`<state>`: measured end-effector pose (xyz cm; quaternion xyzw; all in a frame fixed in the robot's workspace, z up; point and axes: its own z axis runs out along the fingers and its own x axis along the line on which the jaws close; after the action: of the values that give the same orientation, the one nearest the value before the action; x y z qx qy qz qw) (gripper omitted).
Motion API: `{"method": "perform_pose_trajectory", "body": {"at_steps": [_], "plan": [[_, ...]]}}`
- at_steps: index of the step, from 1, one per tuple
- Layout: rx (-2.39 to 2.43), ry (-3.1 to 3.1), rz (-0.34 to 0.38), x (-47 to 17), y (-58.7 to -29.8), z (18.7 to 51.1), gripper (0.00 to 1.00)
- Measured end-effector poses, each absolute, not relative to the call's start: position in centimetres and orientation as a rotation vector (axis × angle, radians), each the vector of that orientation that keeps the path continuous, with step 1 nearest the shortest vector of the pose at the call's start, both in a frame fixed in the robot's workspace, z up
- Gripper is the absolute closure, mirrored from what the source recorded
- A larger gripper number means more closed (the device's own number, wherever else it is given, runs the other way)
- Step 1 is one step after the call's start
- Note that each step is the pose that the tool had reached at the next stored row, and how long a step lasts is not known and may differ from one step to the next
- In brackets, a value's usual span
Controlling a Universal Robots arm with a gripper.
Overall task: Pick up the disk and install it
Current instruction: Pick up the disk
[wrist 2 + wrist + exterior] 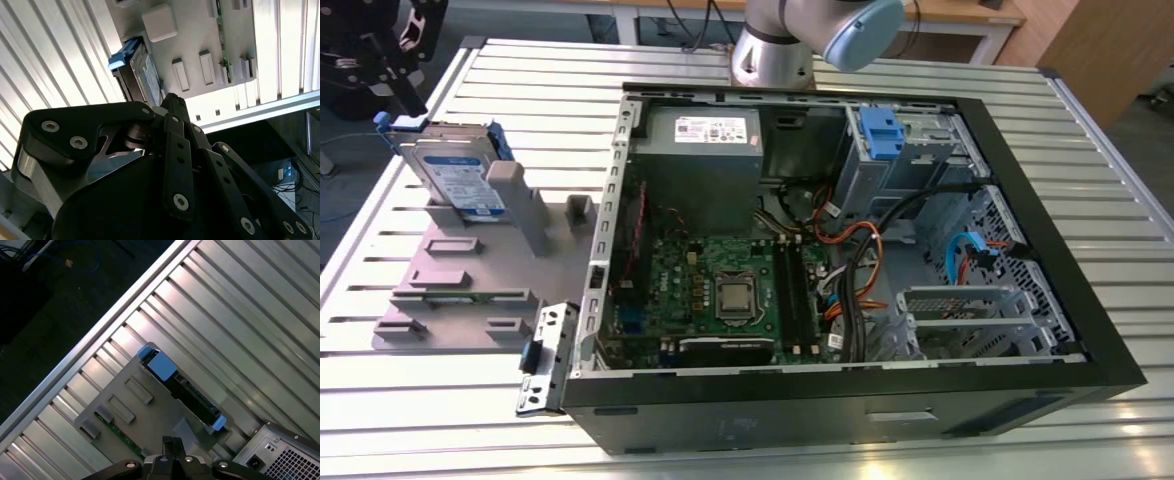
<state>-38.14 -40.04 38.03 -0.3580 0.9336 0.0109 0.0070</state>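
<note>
— Where does my claw stand?

— Your claw [403,95] hangs over the slatted table [467,420], well off to one side of the open computer case [854,405]. Look at both wrist views: its two tips lie together, with nothing between them.

— And the disk?

— Your disk [454,178] is right beneath the claw, standing on edge in the grey holder [454,290]. Its white-and-blue label shows in the exterior view. In the first wrist view you see the disk's thin top edge [190,392] just past the claw tips, with a blue tab at each end. The claw is clear of it, not touching.

— What about the case?

— The drive cage [907,150] with its blue latch [878,135] sits in the corner of the case far from your claw, well apart from the disk.
</note>
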Motion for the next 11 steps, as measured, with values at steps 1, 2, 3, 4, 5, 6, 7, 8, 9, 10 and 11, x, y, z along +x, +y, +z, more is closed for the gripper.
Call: {"method": "perform_pose_trajectory", "body": {"at_steps": [1, 2, 3, 4, 5, 6, 7, 8, 9, 10, 11], "plan": [[-1.123, 2.919, 0.034, -38.14, -40.04, 38.04, 0.89], [-1.126, 2.918, 0.034, -38.14, -40.04, 38.04, 0.89], [-1.129, 2.917, 0.034, -38.14, -40.04, 38.04, 0.89], [-1.132, 2.916, 0.034, -38.14, -40.04, 38.04, 0.89], [-1.135, 2.914, 0.034, -38.14, -40.04, 38.04, 0.89], [-1.138, 2.913, 0.034, -38.14, -40.04, 38.04, 0.89], [-1.141, 2.912, 0.034, -38.14, -40.04, 38.04, 0.89], [-1.144, 2.911, 0.034, -38.14, -40.04, 38.04, 0.89], [-1.147, 2.91, 0.034, -38.14, -40.04, 38.04, 0.89], [-1.15, 2.909, 0.034, -38.14, -40.04, 38.04, 0.89], [-1.153, 2.907, 0.034, -38.14, -40.04, 38.04, 0.89]]}}
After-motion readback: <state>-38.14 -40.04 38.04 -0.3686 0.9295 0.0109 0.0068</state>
